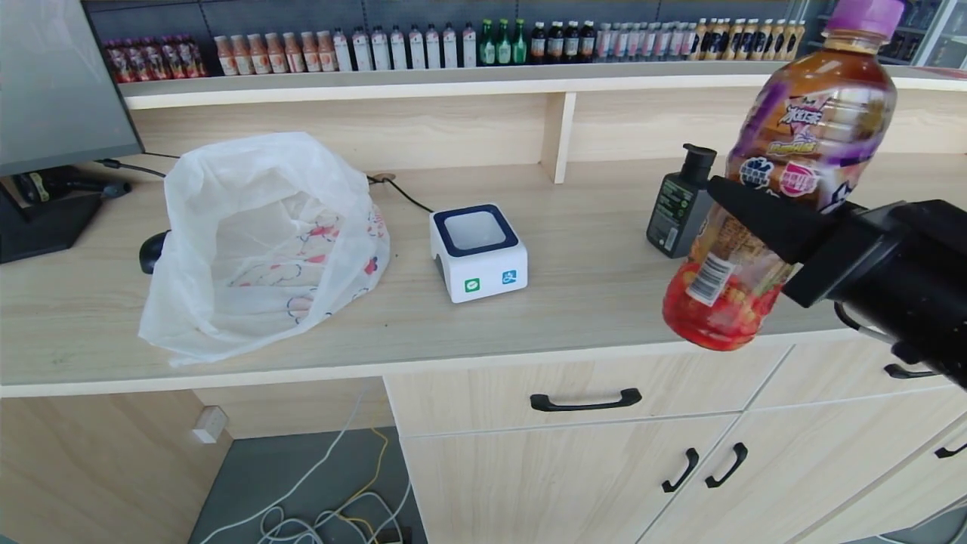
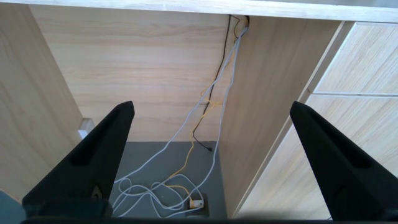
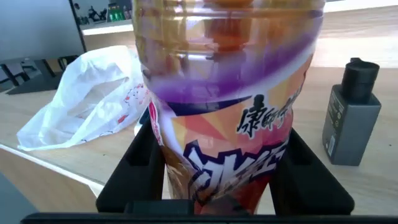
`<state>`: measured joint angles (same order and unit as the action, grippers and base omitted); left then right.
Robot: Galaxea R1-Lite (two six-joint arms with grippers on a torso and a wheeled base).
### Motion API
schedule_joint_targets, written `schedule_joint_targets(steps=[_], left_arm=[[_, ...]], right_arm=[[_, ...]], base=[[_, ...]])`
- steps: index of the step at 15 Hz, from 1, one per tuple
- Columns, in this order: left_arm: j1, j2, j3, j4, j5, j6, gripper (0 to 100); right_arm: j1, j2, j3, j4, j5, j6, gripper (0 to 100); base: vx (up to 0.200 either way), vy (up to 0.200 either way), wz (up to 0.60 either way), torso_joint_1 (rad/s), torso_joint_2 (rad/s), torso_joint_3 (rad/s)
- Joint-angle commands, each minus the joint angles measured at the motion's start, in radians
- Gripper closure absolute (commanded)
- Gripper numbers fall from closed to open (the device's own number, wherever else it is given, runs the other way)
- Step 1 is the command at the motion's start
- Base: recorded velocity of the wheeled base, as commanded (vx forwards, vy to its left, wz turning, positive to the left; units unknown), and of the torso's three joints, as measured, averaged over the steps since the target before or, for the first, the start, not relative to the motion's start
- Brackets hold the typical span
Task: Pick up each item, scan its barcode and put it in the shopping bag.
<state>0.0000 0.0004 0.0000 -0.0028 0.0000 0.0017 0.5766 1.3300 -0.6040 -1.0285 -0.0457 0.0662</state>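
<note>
My right gripper (image 1: 763, 219) is shut on a drink bottle (image 1: 786, 174) with a purple cap and red-orange contents, held tilted in the air above the counter's front right edge; its barcode faces left and down. The same bottle (image 3: 230, 106) stands close up between the black fingers (image 3: 134, 165). A white barcode scanner (image 1: 477, 251) sits mid-counter. The white plastic shopping bag (image 1: 261, 242) lies open on the counter at the left, also seen as the bag (image 3: 87, 106). My left gripper (image 2: 214, 165) hangs open below the counter, over cables on the floor.
A dark pump bottle (image 1: 678, 205) stands on the counter just behind the held bottle, also seen as the pump bottle (image 3: 351, 118). A monitor (image 1: 60, 83) and a black mouse (image 1: 151, 251) are at the far left. Drawers with black handles (image 1: 585, 400) sit below.
</note>
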Motion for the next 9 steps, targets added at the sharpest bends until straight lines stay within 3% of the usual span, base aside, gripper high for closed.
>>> schedule_joint_targets(steps=[1,5,9], left_arm=[[0.000,0.000,0.000,0.000,0.000,0.000,0],[0.000,0.000,0.000,0.000,0.000,0.000,0],[0.000,0.000,0.000,0.000,0.000,0.000,0]], right_arm=[[-0.001,-0.035,0.012,-0.001,0.033,0.049,100],[-0.023,0.029,-0.042,-0.001,0.110,0.101,100],[-0.018,0.141,-0.134,-0.005,0.273,0.196,100]], base=[[0.000,0.000,0.00,0.000,0.00,0.000],[0.000,0.000,0.00,0.000,0.00,0.000],[0.000,0.000,0.00,0.000,0.00,0.000]])
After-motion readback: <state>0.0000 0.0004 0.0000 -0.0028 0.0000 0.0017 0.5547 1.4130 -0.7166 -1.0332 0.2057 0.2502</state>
